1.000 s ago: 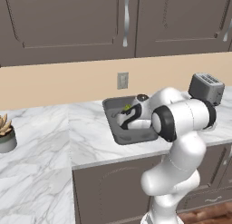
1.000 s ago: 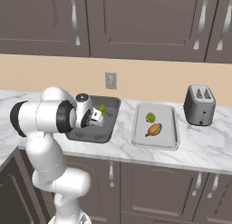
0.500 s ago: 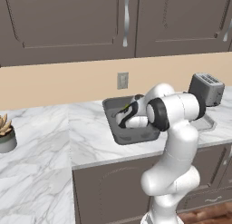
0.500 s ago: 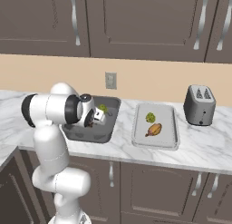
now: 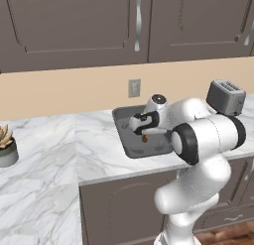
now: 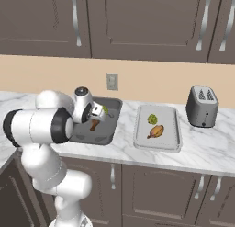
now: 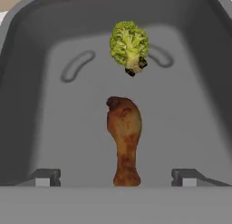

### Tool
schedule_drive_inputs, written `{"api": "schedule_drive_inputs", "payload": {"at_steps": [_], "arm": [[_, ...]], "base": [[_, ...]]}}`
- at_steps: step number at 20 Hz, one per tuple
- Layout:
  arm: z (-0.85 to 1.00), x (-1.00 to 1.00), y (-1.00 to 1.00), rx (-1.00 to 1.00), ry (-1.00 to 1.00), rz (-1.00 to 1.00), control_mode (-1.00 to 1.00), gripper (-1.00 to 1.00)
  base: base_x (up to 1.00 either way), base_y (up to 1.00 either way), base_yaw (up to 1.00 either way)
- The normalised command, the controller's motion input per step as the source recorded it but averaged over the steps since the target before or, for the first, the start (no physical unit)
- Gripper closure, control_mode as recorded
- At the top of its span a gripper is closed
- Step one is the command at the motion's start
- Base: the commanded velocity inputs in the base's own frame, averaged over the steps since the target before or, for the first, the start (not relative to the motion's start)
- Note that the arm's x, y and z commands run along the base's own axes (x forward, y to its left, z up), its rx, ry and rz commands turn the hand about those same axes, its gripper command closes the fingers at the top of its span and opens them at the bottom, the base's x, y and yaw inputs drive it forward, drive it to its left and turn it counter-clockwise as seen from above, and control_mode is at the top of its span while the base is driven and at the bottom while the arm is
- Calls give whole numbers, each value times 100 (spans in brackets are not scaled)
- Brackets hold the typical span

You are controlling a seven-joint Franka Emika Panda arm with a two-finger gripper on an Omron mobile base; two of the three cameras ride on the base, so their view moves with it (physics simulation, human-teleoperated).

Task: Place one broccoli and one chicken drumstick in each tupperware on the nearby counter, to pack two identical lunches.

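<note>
The dark grey tupperware (image 7: 27, 82) (image 6: 87, 138) (image 5: 136, 151) stands on the counter (image 6: 202, 148). Inside it lie a green broccoli (image 7: 129, 44) (image 6: 105, 110) and, nearer the hand, a brown chicken drumstick (image 7: 124, 137) (image 6: 94, 125) (image 5: 144, 138). My gripper (image 7: 115, 177) (image 6: 95, 113) (image 5: 139, 124) hovers just above the drumstick, open, its fingertips (image 7: 45, 177) wide apart and touching nothing. To the right, the pale tupperware (image 6: 140, 141) holds another broccoli (image 6: 152, 119) and a golden drumstick (image 6: 157, 131).
A silver toaster (image 6: 202, 105) (image 5: 225, 96) stands at the right end of the counter. A small potted plant (image 5: 5, 145) sits far left. A wall outlet (image 6: 112, 81) is behind the dark tupperware, and cabinets hang above.
The gripper has gone from shut to open and let go of the brown drumstick, which now lies on the dark tupperware's floor. The arm's elbow has swung a little.
</note>
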Motion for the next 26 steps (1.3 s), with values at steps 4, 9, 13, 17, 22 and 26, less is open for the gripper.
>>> {"api": "schedule_drive_inputs", "payload": {"at_steps": [4,9,13,17,22,26], "arm": [[79,-94,-16,0,-10,0,-100,-100],[53,-100,-61,0,-12,0,-100,-100],[58,-92,-97,8,-13,0,-100,-100],[71,-97,-100,10,-10,0,-100,-100],[72,-79,-89,8,-10,0,-100,-100],[82,-71,-78,5,-7,0,-100,-100]], "base": [[0,0,0],[0,0,0],[0,0,0],[0,0,0],[0,0,0],[0,0,0]]}}
